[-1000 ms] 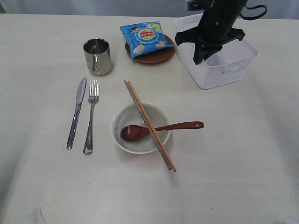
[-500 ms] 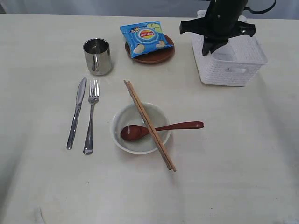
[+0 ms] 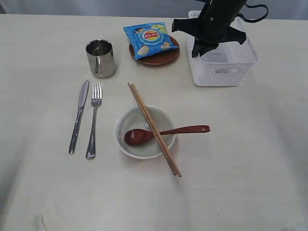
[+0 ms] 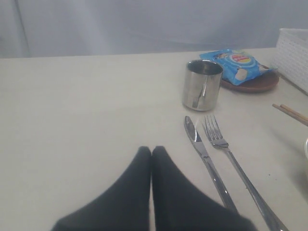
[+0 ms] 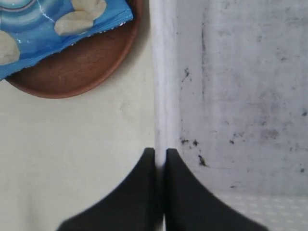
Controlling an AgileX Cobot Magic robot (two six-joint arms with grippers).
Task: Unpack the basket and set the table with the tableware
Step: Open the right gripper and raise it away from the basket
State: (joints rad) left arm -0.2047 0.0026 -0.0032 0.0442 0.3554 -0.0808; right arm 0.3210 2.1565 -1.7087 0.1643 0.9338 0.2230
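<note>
The empty white basket (image 3: 221, 72) stands at the back right of the table (image 3: 240, 168). My right gripper (image 3: 198, 52) (image 5: 160, 153) is shut on the basket's left wall (image 5: 166, 96), one finger inside and one outside. The knife (image 3: 78, 117) and fork (image 3: 93, 120) lie side by side on the left, with the steel mug (image 3: 100, 58) behind them. The pale bowl (image 3: 132, 120) holds the wooden spoon (image 3: 183, 130), and the chopsticks (image 3: 139, 101) lie across it. My left gripper (image 4: 151, 150) is shut and empty, well above the table, short of the knife (image 4: 204, 156).
A blue snack bag (image 3: 147, 39) lies on the small brown plate (image 3: 161, 57), just left of the basket. In the right wrist view the plate (image 5: 82, 67) sits close to the gripped wall. The mug (image 4: 202, 85) and fork (image 4: 231, 159) lie ahead of the left gripper.
The right gripper has swung the basket from a skewed stance to square with the table. It went right first, then back left toward the brown plate. The tableware has not moved.
</note>
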